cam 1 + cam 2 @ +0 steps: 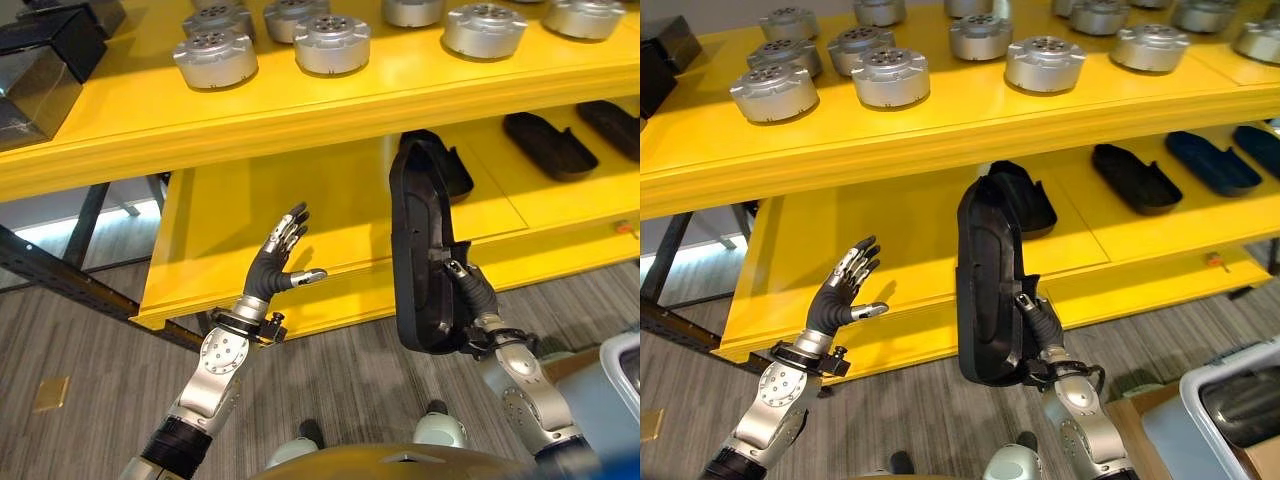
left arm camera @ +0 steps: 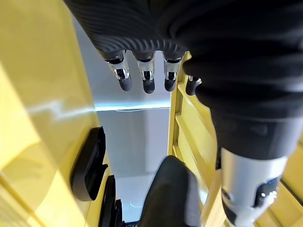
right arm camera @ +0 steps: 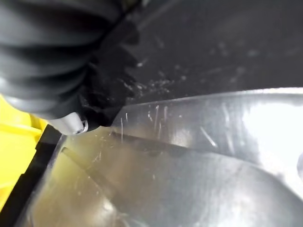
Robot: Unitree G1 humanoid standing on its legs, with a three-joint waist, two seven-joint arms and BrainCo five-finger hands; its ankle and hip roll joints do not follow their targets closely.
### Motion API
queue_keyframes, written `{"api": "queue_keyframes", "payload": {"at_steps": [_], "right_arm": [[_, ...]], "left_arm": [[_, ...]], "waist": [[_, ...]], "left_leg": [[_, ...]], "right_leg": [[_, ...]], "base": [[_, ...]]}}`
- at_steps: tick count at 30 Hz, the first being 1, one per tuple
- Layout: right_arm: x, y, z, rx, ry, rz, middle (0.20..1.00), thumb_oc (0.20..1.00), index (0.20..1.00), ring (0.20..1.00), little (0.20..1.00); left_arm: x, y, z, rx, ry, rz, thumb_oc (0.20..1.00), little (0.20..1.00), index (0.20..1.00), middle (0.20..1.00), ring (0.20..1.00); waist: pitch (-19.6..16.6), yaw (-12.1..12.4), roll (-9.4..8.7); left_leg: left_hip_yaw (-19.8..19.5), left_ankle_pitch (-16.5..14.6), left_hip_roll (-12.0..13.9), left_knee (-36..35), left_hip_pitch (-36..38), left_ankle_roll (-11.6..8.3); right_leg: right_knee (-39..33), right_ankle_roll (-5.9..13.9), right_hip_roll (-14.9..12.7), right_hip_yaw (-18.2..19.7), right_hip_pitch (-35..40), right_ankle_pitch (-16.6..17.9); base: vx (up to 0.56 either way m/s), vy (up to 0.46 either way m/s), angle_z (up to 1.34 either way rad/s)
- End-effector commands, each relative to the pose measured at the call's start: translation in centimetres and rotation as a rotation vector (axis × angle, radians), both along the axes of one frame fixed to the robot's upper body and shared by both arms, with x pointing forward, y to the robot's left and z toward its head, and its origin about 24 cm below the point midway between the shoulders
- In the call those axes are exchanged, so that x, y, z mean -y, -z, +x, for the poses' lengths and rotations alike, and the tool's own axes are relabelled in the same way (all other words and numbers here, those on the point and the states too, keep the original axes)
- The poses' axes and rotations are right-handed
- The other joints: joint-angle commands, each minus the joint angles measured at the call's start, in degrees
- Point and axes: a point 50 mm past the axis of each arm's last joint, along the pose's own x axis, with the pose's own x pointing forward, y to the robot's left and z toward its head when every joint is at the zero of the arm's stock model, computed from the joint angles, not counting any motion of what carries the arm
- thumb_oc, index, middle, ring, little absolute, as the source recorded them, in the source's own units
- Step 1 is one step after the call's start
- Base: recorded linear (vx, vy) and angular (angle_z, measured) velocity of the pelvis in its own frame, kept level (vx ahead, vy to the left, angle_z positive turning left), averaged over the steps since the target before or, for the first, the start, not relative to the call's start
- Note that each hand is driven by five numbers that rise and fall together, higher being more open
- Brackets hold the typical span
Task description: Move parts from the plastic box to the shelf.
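The right hand (image 1: 1038, 318) has its fingers curled round the lower part of a long black part (image 1: 988, 290), held upright on end in front of the lower shelf (image 1: 250, 215) — not yet resting on it. The left hand (image 1: 272, 262) is raised beside it, fingers straight and slightly spread, thumb out, holding nothing, palm turned toward the part but well apart from it.

Handling, as a guess: the part looks like a stiff moulded plastic shell, elongated w/ rounded ends and a raised rim round a hollow face. Prob. light for its length, but gripped low w/ most of its length above the hand, so top-heavy and apt to swing. The surface is smooth w/ a dull sheen and fine scratches in the right wrist view — could slip. A 2nd hold by the left hand near the upper end would steady it before laying it flat.

Beyond: the lower shelf is glossy yellow, flat, w/ a front lip; several similar black shells lie flat on it, 1 just behind the held part (image 1: 440, 165), others further to the right (image 1: 1133, 177). The upper shelf (image 1: 300, 100) carries silver round metal discs (image 1: 331, 43) w/ hole patterns on top. A pale plastic box (image 1: 1225, 405) sits at lower right, over grey floor.
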Motion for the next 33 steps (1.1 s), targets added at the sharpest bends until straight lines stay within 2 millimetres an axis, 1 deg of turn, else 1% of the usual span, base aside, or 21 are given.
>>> {"api": "queue_keyframes", "payload": {"at_steps": [1,2,3,4,5,7,9,13,15,18,22,23,24,25,26,27,28,29,31,32,33], "right_arm": [[-0.4,-4.3,1.7,0.228,0.006,0.029,0.2,0.2,0.2,0.2,0.2],[-0.2,-4.4,1.6,0.229,0.007,0.025,0.2,0.2,0.2,0.2,0.2],[0.0,-4.4,1.5,0.228,0.017,0.022,0.2,0.2,0.2,0.2,0.2],[0.2,-4.3,1.4,0.227,0.035,0.011,0.2,0.2,0.2,0.2,0.2],[0.3,-4.3,1.4,0.23,0.044,0.003,0.2,0.2,0.2,0.2,0.2],[0.2,-4.4,1.7,0.25,0.048,-0.013,0.2,0.2,0.2,0.2,0.2],[0.1,-4.4,1.8,0.271,0.039,-0.043,0.2,0.2,0.2,0.2,0.2],[-0.7,-4.6,2.1,0.293,0.003,-0.075,0.2,0.2,0.2,0.2,0.2],[-1.0,-5.0,2.3,0.331,-0.015,-0.119,0.2,0.2,0.2,0.2,0.2],[-1.1,-5.3,2.3,0.348,-0.034,-0.16,0.2,0.2,0.2,0.2,0.2],[-1.0,-5.5,2.4,0.368,-0.058,-0.2,0.2,0.2,0.2,0.2,0.2],[-1.0,-5.5,2.4,0.369,-0.071,-0.21,0.2,0.2,0.2,0.2,0.2],[-1.0,-5.5,2.4,0.368,-0.077,-0.212,0.2,0.2,0.2,0.2,0.2],[-0.9,-5.5,2.4,0.371,-0.085,-0.219,0.2,0.2,0.2,0.2,0.2],[-0.9,-5.4,2.3,0.379,-0.093,-0.228,0.2,0.2,0.2,0.2,0.2],[-0.9,-5.4,2.4,0.384,-0.1,-0.235,0.2,0.2,0.2,0.2,0.2],[-1.0,-5.3,2.4,0.382,-0.111,-0.24,0.2,0.2,0.2,0.2,0.2],[-1.2,-5.3,2.5,0.383,-0.117,-0.243,0.2,0.2,0.2,0.2,0.2],[-1.2,-5.4,2.5,0.378,-0.128,-0.249,0.2,0.2,0.2,0.2,0.2],[-1.1,-5.4,2.5,0.373,-0.132,-0.253,0.2,0.2,0.2,0.2,0.2],[-1.0,-5.4,2.4,0.367,-0.134,-0.258,0.2,0.2,0.2,0.2,0.2]], "left_arm": [[0.8,-3.0,0.1,0.154,0.06,-0.046,1.0,1.0,1.0,1.0,1.0],[1.2,-2.9,-0.1,0.155,0.076,-0.057,1.0,1.0,1.0,1.0,1.0],[1.6,-2.9,0.0,0.155,0.096,-0.068,1.0,1.0,1.0,1.0,1.0],[2.1,-2.9,0.0,0.15,0.118,-0.08,1.0,1.0,1.0,1.0,1.0],[2.3,-2.9,0.1,0.15,0.128,-0.083,1.0,1.0,1.0,1.0,1.0],[2.6,-2.8,0.1,0.159,0.155,-0.094,1.0,1.0,1.0,1.0,1.0],[3.0,-2.6,-0.1,0.148,0.177,-0.115,1.0,1.0,1.0,1.0,1.0],[3.8,-2.3,-0.1,0.118,0.201,-0.1,1.0,1.0,1.0,1.0,1.0],[4.1,-2.0,-0.1,0.1,0.221,-0.093,1.0,1.0,1.0,1.0,1.0],[4.1,-1.9,-0.2,0.091,0.222,-0.103,1.0,1.0,1.0,1.0,1.0],[4.0,-2.0,-0.1,0.094,0.203,-0.124,1.0,1.0,1.0,1.0,1.0],[4.0,-2.1,0.0,0.101,0.189,-0.127,1.0,1.0,1.0,1.0,1.0],[4.0,-2.2,0.0,0.106,0.184,-0.129,1.0,1.0,1.0,1.0,1.0],[4.1,-2.3,0.1,0.112,0.182,-0.135,1.0,1.0,1.0,1.0,1.0],[4.1,-2.4,0.2,0.119,0.182,-0.142,1.0,1.0,1.0,1.0,1.0],[4.1,-2.5,0.3,0.123,0.18,-0.145,1.0,1.0,1.0,1.0,1.0],[4.3,-2.6,0.4,0.124,0.177,-0.146,1.0,1.0,1.0,1.0,1.0],[4.4,-2.6,0.4,0.121,0.177,-0.145,1.0,1.0,1.0,1.0,1.0],[4.4,-2.5,0.3,0.114,0.176,-0.145,1.0,1.0,1.0,1.0,1.0],[4.4,-2.4,0.3,0.109,0.173,-0.15,1.0,1.0,1.0,1.0,1.0],[4.4,-2.3,0.2,0.104,0.168,-0.156,1.0,1.0,1.0,1.0,1.0]], "waist": [[0.4,-0.1,-0.45],[0.2,-0.4,-0.92],[0.1,-0.9,-1.26],[-0.2,-1.5,-1.24],[-0.4,-1.8,-1.18],[-1.2,-1.6,-1.2],[-1.5,-1.3,-0.98],[-1.5,-1.4,-0.02],[-1.4,-1.5,0.48],[-1.1,-1.8,1.02],[-0.6,-2.2,1.14],[-0.3,-2.3,1.08],[-0.1,-2.3,0.94],[0.4,-2.5,1.04],[1.0,-2.5,0.9],[1.2,-2.4,0.6],[1.8,-2.4,0.59],[1.9,-2.5,0.64],[1.6,-2.7,1.28],[1.5,-2.8,1.6],[1.4,-2.8,1.83]], "left_leg": [[0.1,-1.7,-3.4,0.7,1.7,2.12],[-0.9,-2.0,-4.2,0.7,1.6,2.12],[-1.8,-1.2,-5.0,0.7,0.7,2.66],[-3.5,-1.1,-5.6,0.7,0.4,3.01],[-4.1,-1.1,-5.8,0.7,0.3,3.17],[-2.8,-1.0,-5.7,0.7,-0.1,2.84],[-2.4,-0.7,-5.3,0.7,0.2,2.6],[-1.5,-0.5,-4.5,0.7,1.2,2.02],[-1.1,-0.3,-4.2,0.9,1.6,1.64],[-0.8,-0.9,-4.1,2.5,1.4,1.51],[-0.3,-3.8,-4.5,8.3,-0.2,2.09],[0.0,-4.1,-4.3,12.9,-1.5,2.2],[0.2,-3.1,-3.6,16.6,-2.9,1.84],[-0.2,-2.9,-2.1,22.4,-4.5,0.55],[-0.4,-1.4,-1.1,26.7,-6.4,-0.16],[-0.2,0.7,-0.7,28.4,-8.2,0.15],[-1.2,1.9,0.4,29.5,-9.6,-0.22],[-1.0,2.2,1.2,27.7,-9.2,-0.22],[-0.6,3.9,2.2,17.8,-7.0,-0.73],[-1.0,5.4,2.8,13.1,-6.2,-1.33],[-1.7,7.6,3.7,9.9,-5.9,-2.13]], "right_leg": [[-5.4,-1.48,7.9,0.5,2.4,0.4],[-9.3,-2.16,9.6,2.6,3.0,1.6],[-11.1,-2.96,10.0,5.1,2.6,3.3],[-11.9,-3.12,10.5,8.7,2.4,4.1],[-12.1,-3.27,10.8,10.3,2.4,4.3],[-12.5,-3.45,10.9,10.5,2.6,4.1],[-12.5,-3.3,10.6,10.3,3.2,3.9],[-12.5,-3.92,10.7,10.0,4.8,2.6],[-12.5,-4.29,10.6,9.8,5.4,2.0],[-12.2,-4.78,10.4,9.9,5.8,1.5],[-10.8,-5.65,9.8,10.5,5.5,0.6],[-9.9,-6.34,9.7,10.4,5.1,-0.3],[-9.6,-6.88,9.7,10.2,5.1,-0.6],[-9.2,-7.23,10.0,9.9,5.8,-1.8],[-8.7,-7.85,10.1,9.9,5.8,-2.1],[-8.4,-8.56,9.9,9.8,4.9,-1.5],[-7.8,-8.79,10.1,10.4,4.8,-1.8],[-7.4,-8.68,10.1,10.7,4.8,-2.0],[-7.5,-7.93,9.7,10.6,5.0,-2.0],[-7.8,-7.6,9.6,10.6,5.4,-2.0],[-8.1,-7.42,9.5,10.6,5.8,-2.0]], "base": [[0.11,-0.06,0.08],[0.04,-0.061,0.16],[0.06,-0.06,0.35],[0.04,-0.054,0.51],[0.08,-0.069,0.66],[0.08,-0.112,0.39],[0.13,-0.118,0.1],[0.12,-0.064,0.04],[0.14,-0.058,-0.03],[0.14,-0.015,-0.01],[0.09,-0.042,-0.11],[0.07,-0.097,-0.16],[0.13,-0.136,-0.19],[0.09,-0.139,-0.12],[0.02,-0.136,-0.1],[-0.03,-0.092,-0.09],[-0.02,-0.011,-0.13],[0.08,0.091,-0.15],[0.11,0.213,-0.16],[0.13,0.247,-0.11],[0.1,0.195,0.0]]}}
